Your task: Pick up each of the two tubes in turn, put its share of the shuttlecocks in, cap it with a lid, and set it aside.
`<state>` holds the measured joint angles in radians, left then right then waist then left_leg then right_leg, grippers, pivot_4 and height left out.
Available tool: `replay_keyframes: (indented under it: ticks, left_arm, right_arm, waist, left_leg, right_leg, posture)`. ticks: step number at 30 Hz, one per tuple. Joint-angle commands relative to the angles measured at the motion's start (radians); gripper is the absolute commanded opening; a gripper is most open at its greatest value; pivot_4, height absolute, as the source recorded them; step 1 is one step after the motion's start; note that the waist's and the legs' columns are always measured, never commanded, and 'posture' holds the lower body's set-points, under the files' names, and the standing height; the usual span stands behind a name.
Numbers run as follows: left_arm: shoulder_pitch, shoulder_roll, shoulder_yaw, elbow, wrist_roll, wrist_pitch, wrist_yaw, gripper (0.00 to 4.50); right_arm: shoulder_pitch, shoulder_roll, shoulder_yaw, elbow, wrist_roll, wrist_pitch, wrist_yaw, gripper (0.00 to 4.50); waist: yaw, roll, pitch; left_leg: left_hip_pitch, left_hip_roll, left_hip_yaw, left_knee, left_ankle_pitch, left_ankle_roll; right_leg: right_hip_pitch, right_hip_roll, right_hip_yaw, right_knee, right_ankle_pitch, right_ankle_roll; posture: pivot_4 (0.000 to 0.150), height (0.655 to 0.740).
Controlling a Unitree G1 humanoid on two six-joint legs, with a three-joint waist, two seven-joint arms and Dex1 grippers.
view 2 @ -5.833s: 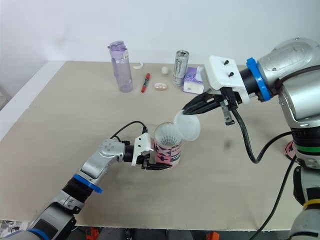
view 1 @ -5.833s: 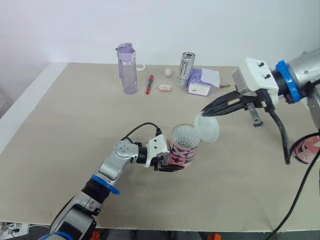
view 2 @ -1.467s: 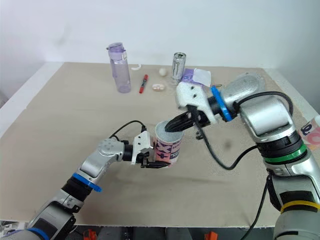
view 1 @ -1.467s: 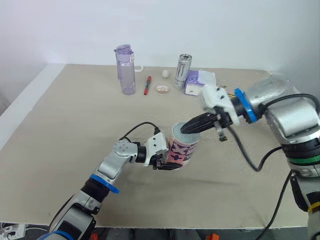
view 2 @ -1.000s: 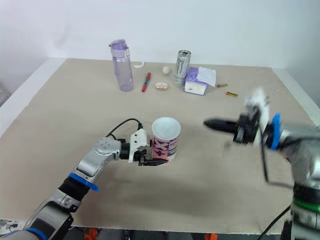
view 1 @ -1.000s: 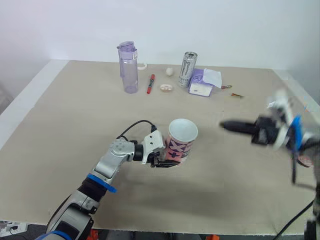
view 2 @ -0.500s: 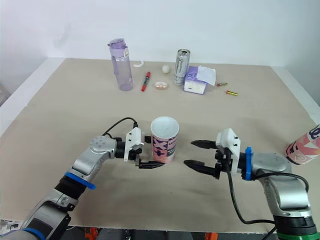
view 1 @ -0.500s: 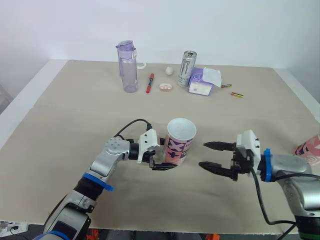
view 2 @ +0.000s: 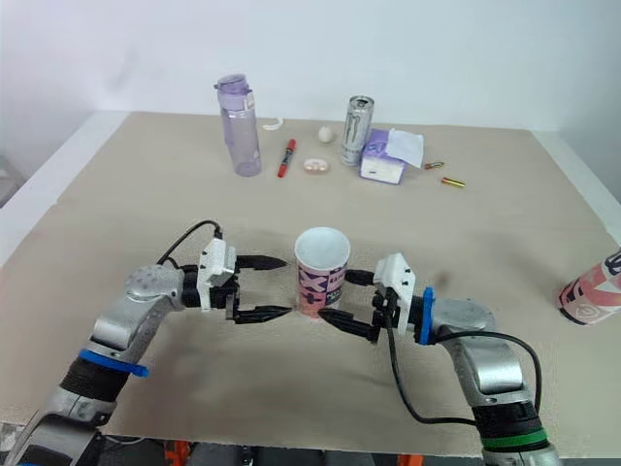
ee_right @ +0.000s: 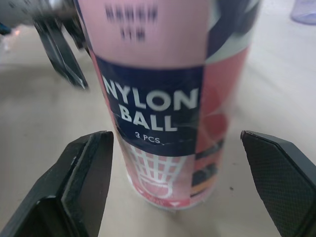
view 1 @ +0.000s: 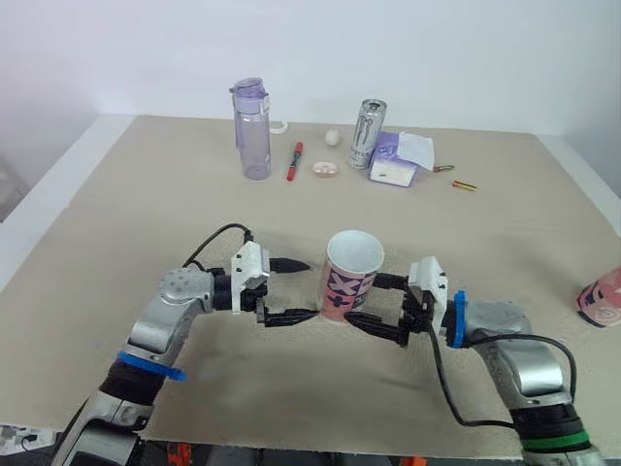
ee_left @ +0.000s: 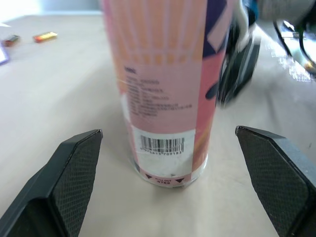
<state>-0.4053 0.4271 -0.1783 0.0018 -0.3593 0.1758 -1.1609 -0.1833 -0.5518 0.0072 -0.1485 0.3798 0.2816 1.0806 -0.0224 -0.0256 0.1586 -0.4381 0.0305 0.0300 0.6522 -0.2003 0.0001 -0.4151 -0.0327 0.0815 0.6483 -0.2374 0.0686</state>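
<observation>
Left hand [view 1: 311,288] is hanging spread wide just beside the tube [view 1: 351,282], seemingly making room | right hand [view 1: 361,301] is straddling it, held open, not gripping | tube is standing upright on the table [view 1: 146,194], lid [view 1: 355,250] on, probably awaiting setting aside.

We see the left gripper [view 1: 311,288] let go and draw back from the tube [view 1: 351,277]; the right gripper [view 1: 361,299] has come in opposite, fingers spread.

left pincer [view 1: 311,288] spread wide, right pincer [view 1: 361,300] spread wide, tips facing each other
</observation>
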Motion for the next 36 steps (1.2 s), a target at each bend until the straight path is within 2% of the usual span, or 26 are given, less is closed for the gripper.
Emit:
replay_keyframes:
  ticks: [1, 8, 18, 23, 26, 31, 36]
  left_arm:
    - [0.086, 0.017, 0.07, -0.125, -0.07, 0.041, 0.048, 4.5]
    - [0.123, 0.03, 0.068, -0.15, -0.052, 0.043, 0.082, 4.5]
    - [0.128, 0.03, 0.056, -0.162, -0.042, 0.037, 0.107, 4.5]
    - [0.134, 0.035, 0.053, -0.161, -0.038, 0.032, 0.107, 4.5]
    - [0.133, 0.035, 0.051, -0.16, -0.034, 0.028, 0.106, 4.5]
    - [0.126, 0.034, 0.038, -0.158, -0.024, 0.015, 0.1, 4.5]
    - [0.122, 0.03, 0.026, -0.146, -0.021, 0.004, 0.095, 4.5]
  right_arm:
    - [-0.037, 0.054, 0.047, 0.057, -0.045, -0.097, -0.028, 4.43]
    - [-0.085, 0.127, 0.105, 0.158, -0.091, -0.175, -0.054, 4.43]
    - [-0.123, 0.171, 0.137, 0.232, -0.108, -0.232, -0.057, 4.43]
    - [-0.12, 0.162, 0.132, 0.229, -0.103, -0.234, -0.053, 3.19]
    - [-0.106, 0.149, 0.121, 0.209, -0.1, -0.233, -0.057, 3.19]
    - [-0.017, 0.116, 0.042, 0.079, -0.058, -0.186, -0.129, 3.19]
    - [0.149, 0.12, -0.171, -0.085, 0.008, -0.089, -0.34, 3.19]
  waist:
    - [0.0, 0.0, 0.0]
    - [0.0, 0.0, 0.0]
    - [0.0, 0.0, 0.0]
    - [0.0, 0.0, 0.0]
    - [0.0, 0.0, 0.0]
    - [0.003, 0.0, 0.0]
    - [0.002, 0.0, 0.0]
  left_leg:
    - [0.0, 0.0, 0.0, 0.0, 0.0, 0.0]
    - [0.002, 0.0, -0.001, 0.001, 0.0, -0.001]
    - [0.002, 0.001, -0.002, 0.001, 0.001, -0.001]
    - [0.002, 0.001, -0.002, 0.001, 0.001, -0.001]
    - [0.003, 0.001, -0.002, 0.001, 0.001, -0.001]
    - [0.003, 0.0, -0.002, 0.001, 0.001, -0.001]
    - [0.002, 0.0, -0.002, 0.001, 0.0, -0.002]
  right_leg:
    - [0.0, 0.0, 0.0, 0.0, 0.0, 0.0]
    - [0.002, 0.0, -0.002, 0.0, 0.001, -0.006]
    - [0.003, 0.0, -0.002, 0.0, 0.002, -0.005]
    - [0.004, 0.0, -0.002, 0.0, 0.003, -0.005]
    - [0.004, 0.0, -0.002, 0.0, 0.003, -0.005]
    - [0.005, 0.0, -0.002, 0.0, 0.002, -0.005]
    - [0.005, -0.001, -0.003, 0.0, 0.001, -0.004]
  posture:
    - [0.15, 0.74]
    - [0.15, 0.74]
    - [0.15, 0.74]
    - [0.15, 0.74]
    - [0.15, 0.74]
    - [0.15, 0.74]
    - [0.15, 0.74]
